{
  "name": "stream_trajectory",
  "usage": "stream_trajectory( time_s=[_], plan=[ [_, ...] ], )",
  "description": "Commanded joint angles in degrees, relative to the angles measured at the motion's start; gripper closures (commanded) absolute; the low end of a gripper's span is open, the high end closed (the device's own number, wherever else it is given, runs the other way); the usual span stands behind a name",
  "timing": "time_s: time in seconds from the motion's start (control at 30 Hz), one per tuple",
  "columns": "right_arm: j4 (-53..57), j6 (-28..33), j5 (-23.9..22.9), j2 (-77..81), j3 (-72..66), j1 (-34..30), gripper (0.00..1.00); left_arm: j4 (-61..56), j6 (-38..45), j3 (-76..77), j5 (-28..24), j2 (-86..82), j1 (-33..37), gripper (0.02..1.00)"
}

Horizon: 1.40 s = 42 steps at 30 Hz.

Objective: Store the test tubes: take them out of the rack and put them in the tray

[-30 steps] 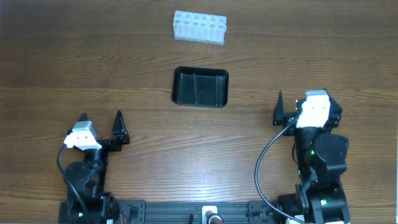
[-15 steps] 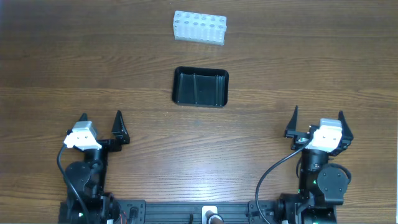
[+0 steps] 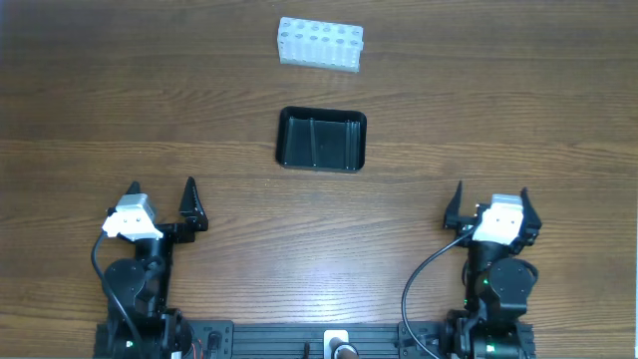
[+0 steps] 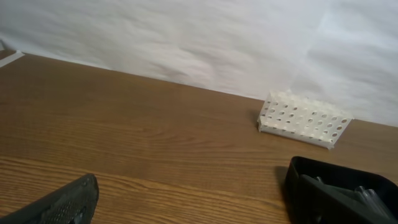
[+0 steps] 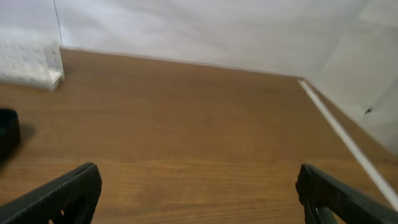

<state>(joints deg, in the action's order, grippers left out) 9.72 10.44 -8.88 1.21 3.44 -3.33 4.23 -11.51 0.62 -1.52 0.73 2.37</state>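
The white test tube rack [image 3: 319,44] stands at the far side of the table and also appears in the left wrist view [image 4: 303,119] and the right wrist view [image 5: 28,62]. In front of it sits the black tray [image 3: 282,140], with clear tubes [image 4: 367,196] lying inside. My left gripper [image 3: 161,185] rests open near the front left, well short of the tray. My right gripper [image 3: 491,191] is open near the front right, its fingers [image 5: 62,193] wide apart over bare wood. Neither holds anything.
The brown wooden table [image 3: 478,90] runs wide around the rack and tray. A pale wall backs the far edge [image 4: 186,37]. The table's right edge [image 5: 336,124] shows as a light strip.
The right arm has drawn back from beside the tray toward its base, and its gripper now sits lower, still well above the table, at the front right. The left arm has not moved.
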Motion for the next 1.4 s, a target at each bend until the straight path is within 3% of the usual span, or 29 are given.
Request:
stream_trajectory(
  time_s=[0.03,0.3,0.5,1.4],
  plan=[
    [-1.4,-0.07,0.46,-0.94,-1.01,0.44,0.007,0.15,0.83,-0.31,0.2,-0.39,0.02,0.02],
    [-1.81,-0.09,0.46,-0.94,-1.2,3.78,0.009,0.15,0.83,-0.28,0.2,-0.39,0.04,0.02],
    [-6.16,-0.09,0.57,-0.94,-3.17,3.74,0.007,0.15,0.83,-0.28,0.22,-0.39,0.04,0.02],
    [-6.1,-0.09,0.74,-0.94,-3.13,3.8,0.009,0.15,0.83,-0.28,0.22,-0.39,0.04,0.02]
  ],
)
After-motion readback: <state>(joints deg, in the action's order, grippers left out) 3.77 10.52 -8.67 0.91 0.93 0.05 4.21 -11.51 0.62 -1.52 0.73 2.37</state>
